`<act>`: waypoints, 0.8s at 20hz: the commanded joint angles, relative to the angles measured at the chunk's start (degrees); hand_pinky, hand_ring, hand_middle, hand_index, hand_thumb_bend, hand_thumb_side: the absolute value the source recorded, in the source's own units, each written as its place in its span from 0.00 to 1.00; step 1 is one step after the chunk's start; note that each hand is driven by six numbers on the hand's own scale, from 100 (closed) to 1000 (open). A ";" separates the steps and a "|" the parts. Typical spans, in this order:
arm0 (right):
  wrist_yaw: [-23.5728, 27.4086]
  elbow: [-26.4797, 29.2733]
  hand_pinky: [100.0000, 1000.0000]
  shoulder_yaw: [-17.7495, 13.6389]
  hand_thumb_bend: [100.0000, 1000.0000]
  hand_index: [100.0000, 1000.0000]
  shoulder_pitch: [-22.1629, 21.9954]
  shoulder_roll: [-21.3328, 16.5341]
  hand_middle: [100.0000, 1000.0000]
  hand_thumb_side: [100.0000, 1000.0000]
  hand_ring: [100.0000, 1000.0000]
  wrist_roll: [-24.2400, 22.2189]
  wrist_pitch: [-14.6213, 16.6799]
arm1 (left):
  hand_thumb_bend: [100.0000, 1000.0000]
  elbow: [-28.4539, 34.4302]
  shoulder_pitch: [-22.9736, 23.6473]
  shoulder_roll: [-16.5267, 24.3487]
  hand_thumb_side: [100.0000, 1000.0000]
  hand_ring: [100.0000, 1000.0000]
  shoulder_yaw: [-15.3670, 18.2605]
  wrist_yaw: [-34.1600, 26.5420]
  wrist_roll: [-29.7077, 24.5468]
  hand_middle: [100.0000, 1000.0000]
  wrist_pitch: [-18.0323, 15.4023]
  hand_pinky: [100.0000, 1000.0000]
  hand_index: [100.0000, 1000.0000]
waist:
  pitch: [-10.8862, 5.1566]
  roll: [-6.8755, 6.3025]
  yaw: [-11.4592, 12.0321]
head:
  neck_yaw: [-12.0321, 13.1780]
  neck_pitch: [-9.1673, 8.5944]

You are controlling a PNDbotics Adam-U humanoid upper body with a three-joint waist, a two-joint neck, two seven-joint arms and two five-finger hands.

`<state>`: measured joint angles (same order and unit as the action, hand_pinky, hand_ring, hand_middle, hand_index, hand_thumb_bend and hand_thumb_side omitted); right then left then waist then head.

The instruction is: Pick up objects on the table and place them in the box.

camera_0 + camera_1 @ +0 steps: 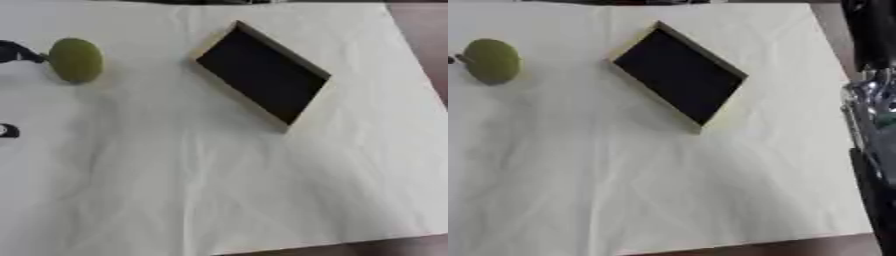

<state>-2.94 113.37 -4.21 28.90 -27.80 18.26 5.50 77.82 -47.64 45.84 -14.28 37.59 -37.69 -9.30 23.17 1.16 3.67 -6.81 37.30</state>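
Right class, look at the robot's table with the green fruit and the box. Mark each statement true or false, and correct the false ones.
1. The green fruit lies inside the box. False: it sits on the white cloth, apart from the box, to its left.
2. The box looks dark inside and holds nothing visible. True.
3. The box sits square to the table edges. False: it is turned at an angle.
4. A dark part of the left hand shows at the left edge, beside the fruit. True.
5. The right arm reaches over the box. False: it stays along the right edge of the right eye view, its hand unseen.
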 commanded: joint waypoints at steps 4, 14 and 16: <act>0.39 1.22 0.83 -0.23 0.00 0.73 0.41 -1.01 0.63 0.63 0.68 0.02 0.01 | 0.66 -2.14 -2.67 -0.44 0.00 0.93 0.60 2.73 1.50 0.90 0.05 0.98 0.97 | -1.15 -0.24 -0.31 | 0.20 0.19; 0.43 1.22 0.83 -0.10 0.00 0.73 0.28 -1.20 0.63 0.63 0.68 -0.08 -0.11 | 0.60 3.87 -7.30 -0.80 0.00 0.92 4.00 5.91 4.76 0.88 2.97 0.98 0.96 | -1.11 -0.48 -0.71 | 0.15 0.31; 0.47 1.22 0.83 -0.05 0.00 0.73 0.29 -1.16 0.62 0.64 0.68 -0.13 -0.16 | 0.60 4.05 -8.15 -1.34 0.00 0.92 3.80 6.79 5.39 0.88 3.25 0.97 0.97 | -1.04 -0.50 -0.87 | 0.30 0.21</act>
<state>-2.86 113.37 -4.14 28.72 -27.79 18.20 5.44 80.71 -54.52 43.62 -11.39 43.75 -32.72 -6.38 23.30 0.82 2.78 -6.61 37.55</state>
